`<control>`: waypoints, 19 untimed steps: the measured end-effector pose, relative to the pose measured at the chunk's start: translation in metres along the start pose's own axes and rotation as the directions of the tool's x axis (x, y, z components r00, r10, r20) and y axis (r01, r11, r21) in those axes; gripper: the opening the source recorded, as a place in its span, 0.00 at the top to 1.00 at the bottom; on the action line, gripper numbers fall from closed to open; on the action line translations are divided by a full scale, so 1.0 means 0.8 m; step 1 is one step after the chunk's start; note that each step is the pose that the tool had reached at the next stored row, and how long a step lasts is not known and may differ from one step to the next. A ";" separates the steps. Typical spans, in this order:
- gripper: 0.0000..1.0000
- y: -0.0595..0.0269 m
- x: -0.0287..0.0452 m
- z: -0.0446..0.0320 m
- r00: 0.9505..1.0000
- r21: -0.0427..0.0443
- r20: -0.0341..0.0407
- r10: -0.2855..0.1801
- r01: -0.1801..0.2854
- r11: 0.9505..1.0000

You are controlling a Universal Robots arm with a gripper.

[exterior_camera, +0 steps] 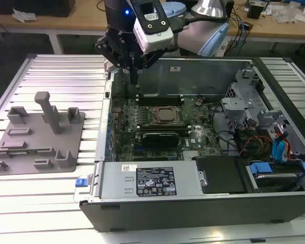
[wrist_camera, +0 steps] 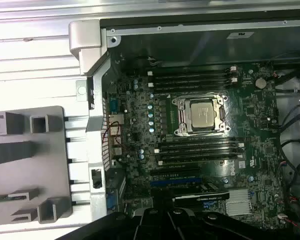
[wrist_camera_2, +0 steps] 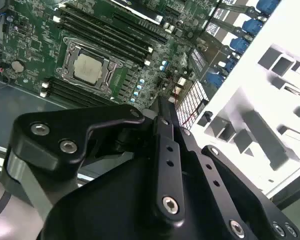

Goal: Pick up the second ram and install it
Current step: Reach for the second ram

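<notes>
My gripper [exterior_camera: 134, 81] hangs fingers-down over the far corner of the open computer case [exterior_camera: 193, 76], on the exterior view's left. Its fingers stand together, shut, and nothing green shows between them. In the second wrist view the black fingertips [wrist_camera_2: 162, 107] sit above the green motherboard [wrist_camera_2: 30, 45]. The CPU socket [wrist_camera: 201, 116] has long dark memory slots [wrist_camera: 197, 150] on both sides. A thin dark strip [wrist_camera: 12, 196] lies in a long slot of the grey fixture [exterior_camera: 38, 134]; I cannot tell whether it is the second ram.
A black expansion card [exterior_camera: 162, 136] lies just in front of the socket. A drive cage [exterior_camera: 244, 107] and loose cables [exterior_camera: 259, 145] fill the case's right side. A tall post [exterior_camera: 50, 109] rises from the fixture. The case stands on a ribbed metal table [exterior_camera: 51, 71].
</notes>
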State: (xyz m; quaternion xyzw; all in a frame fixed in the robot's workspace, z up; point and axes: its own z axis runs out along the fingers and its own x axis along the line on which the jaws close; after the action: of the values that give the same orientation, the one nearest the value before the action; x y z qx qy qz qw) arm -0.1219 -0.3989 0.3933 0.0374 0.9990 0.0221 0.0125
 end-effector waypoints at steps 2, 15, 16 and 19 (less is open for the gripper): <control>0.92 0.000 0.0000 0.0000 1.000 0.000 0.000 0.000 0.000 1.000; 0.92 -0.002 0.0285 -0.0002 1.000 0.000 0.000 0.000 0.000 1.000; 0.92 -0.002 0.0302 -0.0002 1.000 0.000 0.000 0.000 0.000 1.000; 0.92 -0.003 0.0345 -0.0002 1.000 0.000 0.000 0.000 0.000 1.000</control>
State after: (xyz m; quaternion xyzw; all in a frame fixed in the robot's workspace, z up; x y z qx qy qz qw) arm -0.1496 -0.3989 0.3927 0.0374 0.9990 0.0221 0.0126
